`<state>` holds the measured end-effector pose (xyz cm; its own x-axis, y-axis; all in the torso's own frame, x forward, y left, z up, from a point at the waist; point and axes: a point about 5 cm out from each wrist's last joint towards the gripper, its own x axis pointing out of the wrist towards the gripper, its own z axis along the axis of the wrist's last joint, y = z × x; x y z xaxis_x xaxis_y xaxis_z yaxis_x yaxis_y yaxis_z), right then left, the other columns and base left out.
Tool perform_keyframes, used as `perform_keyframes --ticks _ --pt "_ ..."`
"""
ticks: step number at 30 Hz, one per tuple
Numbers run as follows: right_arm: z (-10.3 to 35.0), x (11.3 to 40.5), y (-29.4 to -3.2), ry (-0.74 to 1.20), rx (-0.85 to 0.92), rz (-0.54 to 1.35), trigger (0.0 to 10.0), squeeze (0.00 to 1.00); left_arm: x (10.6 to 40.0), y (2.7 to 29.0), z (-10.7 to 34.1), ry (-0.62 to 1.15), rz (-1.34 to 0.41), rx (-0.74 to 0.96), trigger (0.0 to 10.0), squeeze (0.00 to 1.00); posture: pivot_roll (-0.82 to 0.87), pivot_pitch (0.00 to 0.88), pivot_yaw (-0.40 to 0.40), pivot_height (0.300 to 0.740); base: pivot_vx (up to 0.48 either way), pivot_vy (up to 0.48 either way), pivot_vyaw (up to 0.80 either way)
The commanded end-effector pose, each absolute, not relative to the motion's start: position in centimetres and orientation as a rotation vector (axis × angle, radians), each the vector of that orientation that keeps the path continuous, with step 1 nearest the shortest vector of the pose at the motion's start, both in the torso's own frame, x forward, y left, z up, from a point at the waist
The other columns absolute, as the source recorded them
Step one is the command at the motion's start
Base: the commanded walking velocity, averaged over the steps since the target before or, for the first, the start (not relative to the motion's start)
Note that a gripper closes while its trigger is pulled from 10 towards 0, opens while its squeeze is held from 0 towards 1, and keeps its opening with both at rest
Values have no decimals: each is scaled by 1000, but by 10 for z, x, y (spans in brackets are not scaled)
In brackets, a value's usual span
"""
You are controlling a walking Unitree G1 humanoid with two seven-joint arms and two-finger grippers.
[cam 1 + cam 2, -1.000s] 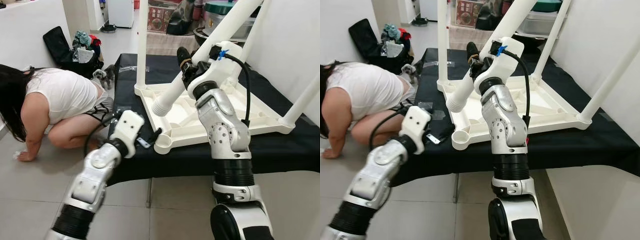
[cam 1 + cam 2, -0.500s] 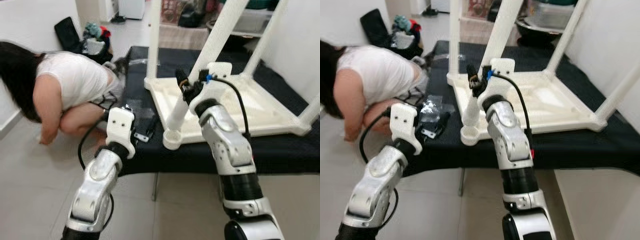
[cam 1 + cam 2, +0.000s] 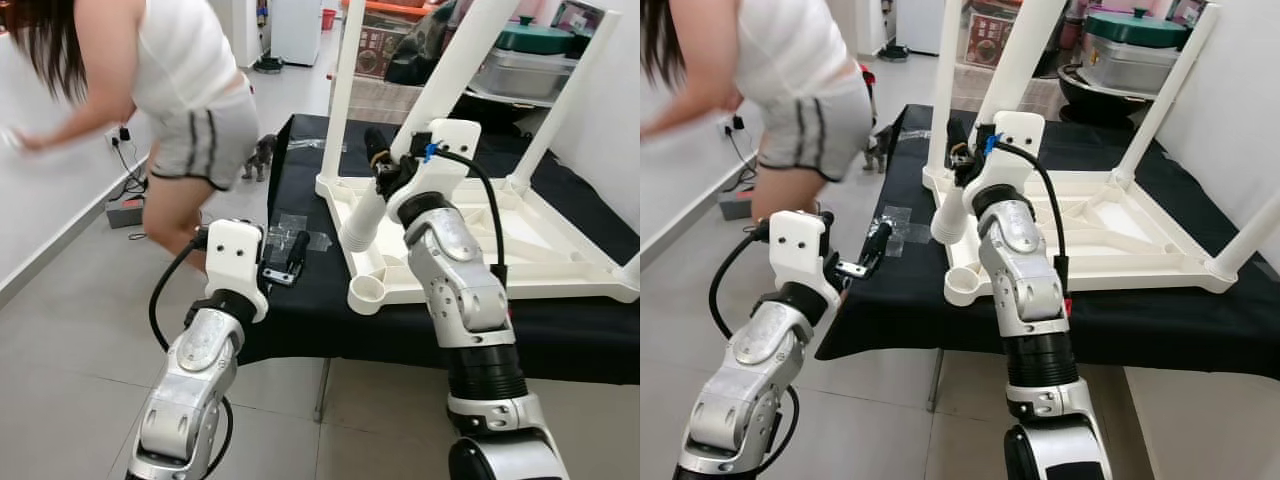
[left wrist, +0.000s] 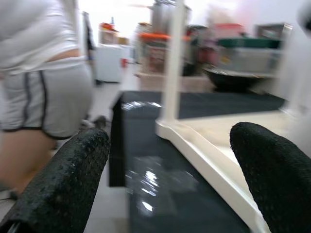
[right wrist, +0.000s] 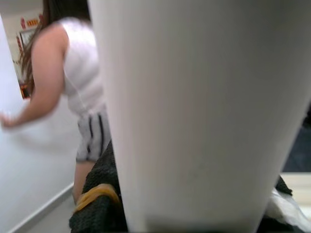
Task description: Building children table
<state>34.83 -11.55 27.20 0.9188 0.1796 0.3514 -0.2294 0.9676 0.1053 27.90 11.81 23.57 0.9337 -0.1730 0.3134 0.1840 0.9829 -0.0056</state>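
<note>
The white children's table top point(image 3: 530, 235) lies upside down on a black-covered table point(image 3: 300, 310), with several white legs standing up from its corners. My right gripper point(image 3: 380, 160) is shut on a loose white leg point(image 3: 440, 85), which slants. Its lower end point(image 3: 360, 225) hangs just above the empty near-left corner socket point(image 3: 368, 292). In the right wrist view the leg point(image 5: 204, 111) sits against a black finger point(image 5: 99, 194). My left gripper point(image 3: 285, 260) is open and empty at the black table's left edge, its fingers point(image 4: 63, 184) spread wide.
A person point(image 3: 190, 90) in a white top and grey shorts stands close on the left. A small dog point(image 3: 262, 155) is beside the table. Clear tape is stuck to the black cover near my left gripper. Pots and boxes point(image 3: 525, 65) crowd the back.
The person has risen from a crouch on the floor to standing. My view has shifted. The right gripper still holds the leg near the corner socket; the left gripper stays by the table's edge.
</note>
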Motion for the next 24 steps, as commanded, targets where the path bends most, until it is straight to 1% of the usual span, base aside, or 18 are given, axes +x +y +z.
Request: perform_keyframes --ticks 1,8,9,16,18,24 --pt "274 346 -118 -367 130 205 10000 0 278 120 238 -317 -165 -38 10000 0 117 75 -132 740 0 0 0" --pt "272 346 -126 -368 119 183 10000 0 279 121 241 -317 -153 -44 10000 0 112 78 -125 740 0 0 0" --pt "274 347 -132 -374 106 168 10000 0 279 119 241 -312 -160 -37 10000 0 111 81 -124 740 0 0 0" --pt "277 349 -143 -389 88 146 10000 0 279 118 241 -302 -163 -27 10000 0 113 86 -124 740 0 0 0" --pt "280 350 -148 -401 87 130 10000 0 279 119 242 -299 -161 -32 10000 0 114 88 -126 740 240 0 0" --pt "283 351 -150 -415 88 121 10000 0 279 120 239 -287 -159 -13 10000 0 113 83 -124 740 246 0 0"
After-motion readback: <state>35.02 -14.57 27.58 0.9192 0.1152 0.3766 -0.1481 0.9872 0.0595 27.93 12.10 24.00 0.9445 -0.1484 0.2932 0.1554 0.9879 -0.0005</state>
